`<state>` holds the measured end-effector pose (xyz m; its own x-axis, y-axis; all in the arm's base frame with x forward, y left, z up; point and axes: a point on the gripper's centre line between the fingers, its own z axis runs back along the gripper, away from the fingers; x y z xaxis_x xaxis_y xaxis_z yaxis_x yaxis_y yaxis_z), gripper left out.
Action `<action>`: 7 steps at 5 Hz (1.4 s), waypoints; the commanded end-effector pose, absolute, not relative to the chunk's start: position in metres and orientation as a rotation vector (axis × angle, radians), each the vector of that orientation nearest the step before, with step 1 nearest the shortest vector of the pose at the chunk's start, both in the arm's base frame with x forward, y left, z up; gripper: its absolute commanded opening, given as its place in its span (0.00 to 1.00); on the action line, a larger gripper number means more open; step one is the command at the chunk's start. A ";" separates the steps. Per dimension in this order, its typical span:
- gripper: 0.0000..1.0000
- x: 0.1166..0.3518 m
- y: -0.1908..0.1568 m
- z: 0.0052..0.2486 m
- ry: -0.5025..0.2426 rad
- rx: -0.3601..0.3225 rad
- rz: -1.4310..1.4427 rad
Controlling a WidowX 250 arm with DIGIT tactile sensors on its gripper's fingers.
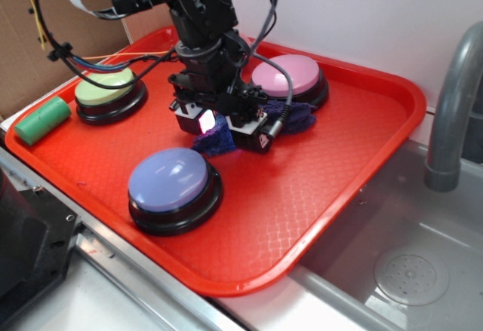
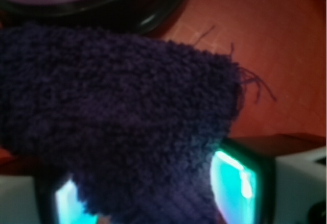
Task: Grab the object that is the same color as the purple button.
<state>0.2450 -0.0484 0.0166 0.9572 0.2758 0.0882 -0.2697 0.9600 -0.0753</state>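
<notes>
Task step: grasp phase. The gripper (image 1: 220,129) is down at the tray surface, directly over the navy-purple rag (image 1: 296,117).
Rag location: on the red tray (image 1: 324,188), between the purple button (image 1: 173,185) in front and the pink button (image 1: 290,77) behind. Part of it spreads out toward the pink button's base; part sits under the gripper.
Gripper state: in the wrist view the rag (image 2: 117,117) fills the space between the two lit finger pads (image 2: 237,183) and runs down between them. The jaws appear closed onto the cloth, though the contact itself is hidden by the pile.
Rag condition: frayed threads show at its right edge in the wrist view; the fabric looks soft and bunches easily.
Other items: green button (image 1: 110,92) and a green cylinder (image 1: 43,120) at the tray's left side, well apart from the work.
Next move, as judged: confirm a firm pinch, then lift straight up, clearing both nearby buttons.
Risk: a grip on loose fibres alone could slip.
</notes>
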 end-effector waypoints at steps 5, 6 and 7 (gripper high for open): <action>0.00 0.248 -0.026 0.098 -0.089 0.037 0.187; 0.00 0.240 -0.015 0.135 -0.126 0.053 0.228; 0.00 0.224 -0.001 0.185 -0.173 0.055 0.232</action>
